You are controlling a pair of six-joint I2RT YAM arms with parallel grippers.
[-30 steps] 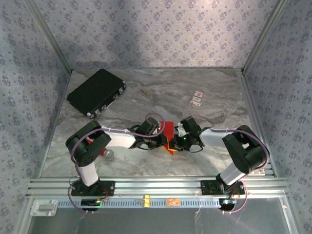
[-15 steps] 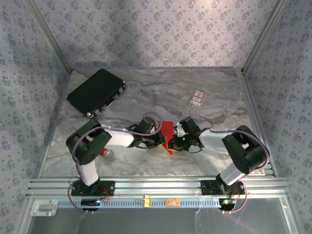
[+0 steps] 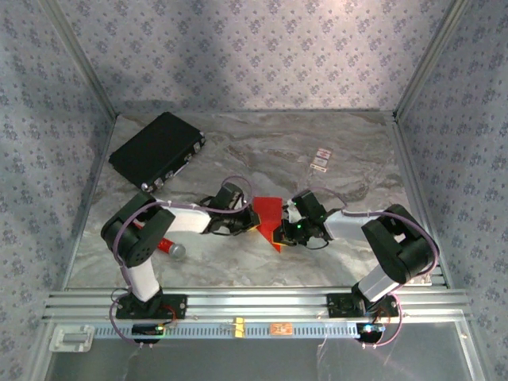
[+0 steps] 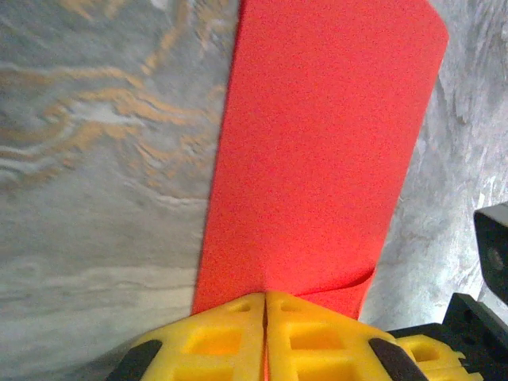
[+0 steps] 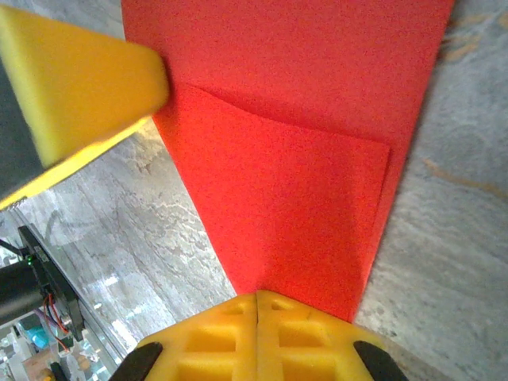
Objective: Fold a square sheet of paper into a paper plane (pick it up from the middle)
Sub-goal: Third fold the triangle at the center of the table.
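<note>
- In the middle of the table, your left arm (image 3: 171,222) has swung its elbow and wrist leftward over the last second. The right arm (image 3: 381,230) has kept its place.
- Between them lies the square sheet of paper (image 3: 268,213), already creased into a narrow strip with a pointed near end. It shows more red than a second ago. That leftward pull looks to be spreading or tautening a layer, so you are mid-fold, with no dart shape yet.
- Your left gripper (image 4: 264,298) has its jaws pressed together on the paper's left edge, and a loose layer curls just beside them.
- Your right gripper (image 5: 257,298) is likewise closed tight, nipping the strip's pointed tip. A folded flap lies flat just beyond it, and one of the left fingers (image 5: 79,87) sits at the other edge.
- Around you, patterned walls (image 3: 254,55) close the far, left and right sides.
- The grey marbled tabletop (image 3: 238,159) is flat, with a metal rail (image 3: 254,302) along its near edge.
- The black case (image 3: 156,151) sits far left, well apart from the paper.
- A small red cylinder (image 3: 169,249) lies near left, beside your left arm.
- Two small cards (image 3: 320,159) rest far right of the paper.
</note>
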